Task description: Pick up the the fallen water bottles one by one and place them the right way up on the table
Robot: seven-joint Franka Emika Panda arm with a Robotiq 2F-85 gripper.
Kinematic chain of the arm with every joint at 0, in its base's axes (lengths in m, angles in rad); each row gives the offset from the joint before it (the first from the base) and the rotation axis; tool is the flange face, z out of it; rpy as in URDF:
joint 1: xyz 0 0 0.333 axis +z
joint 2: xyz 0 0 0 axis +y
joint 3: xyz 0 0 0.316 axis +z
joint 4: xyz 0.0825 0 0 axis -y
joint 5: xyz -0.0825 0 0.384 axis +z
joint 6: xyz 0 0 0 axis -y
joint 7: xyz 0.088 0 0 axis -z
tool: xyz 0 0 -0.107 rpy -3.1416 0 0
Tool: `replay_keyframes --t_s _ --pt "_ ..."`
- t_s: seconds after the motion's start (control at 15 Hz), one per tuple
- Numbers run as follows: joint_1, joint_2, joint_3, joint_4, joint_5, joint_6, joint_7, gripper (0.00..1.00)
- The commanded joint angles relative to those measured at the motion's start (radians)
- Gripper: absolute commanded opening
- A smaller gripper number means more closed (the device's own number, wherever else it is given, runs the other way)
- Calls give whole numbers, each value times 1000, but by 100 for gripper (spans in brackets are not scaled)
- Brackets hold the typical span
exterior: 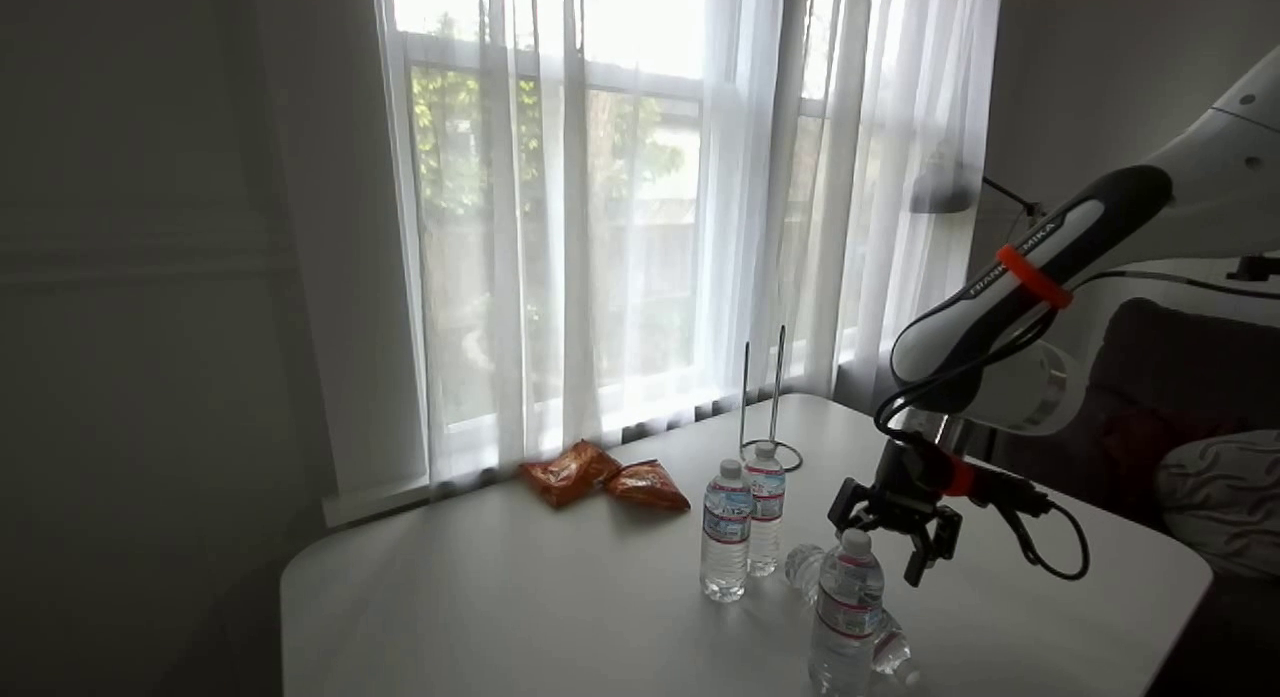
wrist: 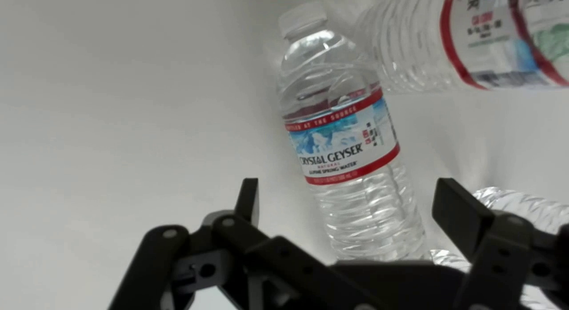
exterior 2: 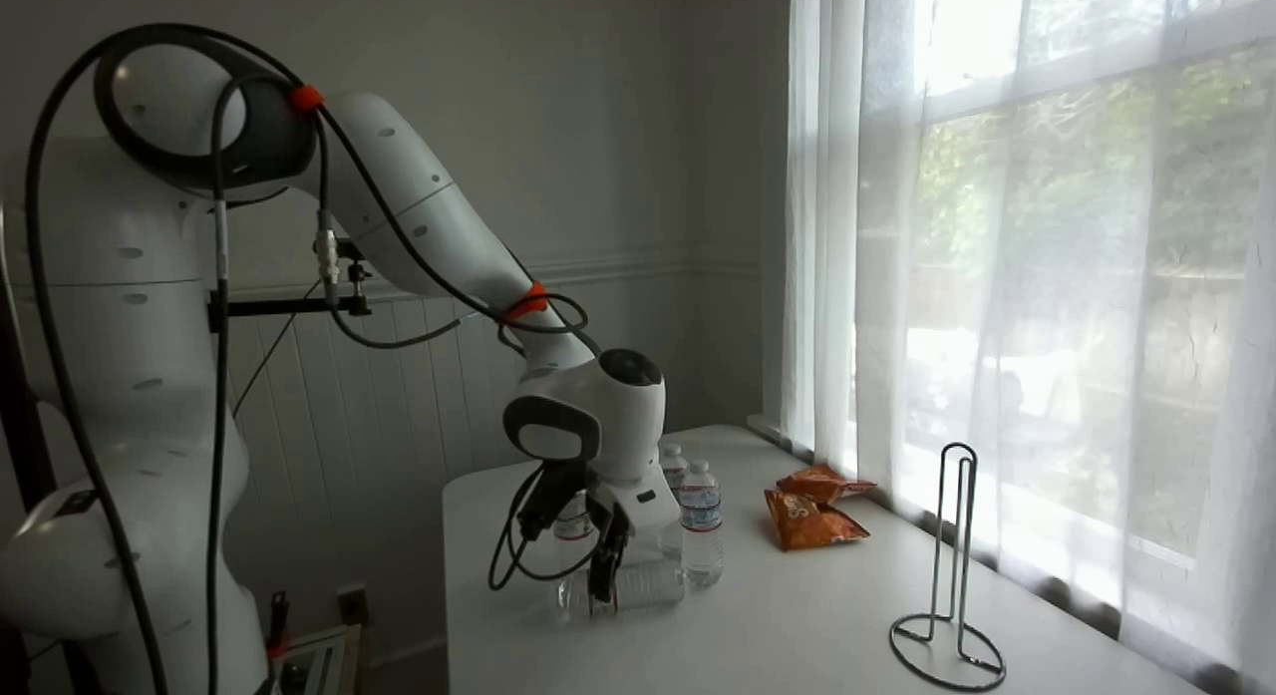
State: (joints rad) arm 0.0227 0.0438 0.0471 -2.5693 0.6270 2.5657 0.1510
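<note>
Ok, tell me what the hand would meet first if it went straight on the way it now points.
Most likely the fallen water bottle: in the wrist view it lies in line with the gap of the open hand. How far off it is, I can't judge.

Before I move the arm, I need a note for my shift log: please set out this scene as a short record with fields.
Surface: pale table
Lying: one fallen water bottle, clear, capped, label reading Crystal Geyser
Standing: three upright water bottles, all capped
Tool: gripper open, not gripping; in the wrist view the fallen water bottle shows between its jaws
Also on table: two orange snack packets, close together; wire stand
Left to do: stand the fallen water bottle up
</note>
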Motion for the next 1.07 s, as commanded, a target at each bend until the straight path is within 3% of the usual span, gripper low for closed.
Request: replay_keyframes --t_s 0.0,0.53,0.6,0.73,1.0 --pt "13 30 14 0 37 9 -54 100" --pt "18 127 41 38 10 45 -86 100" --pt "17 136 41 42 -1 41 -84 75" --pt "16 149 39 48 -23 34 -72 68" --pt "12 146 26 58 -71 11 -41 40"
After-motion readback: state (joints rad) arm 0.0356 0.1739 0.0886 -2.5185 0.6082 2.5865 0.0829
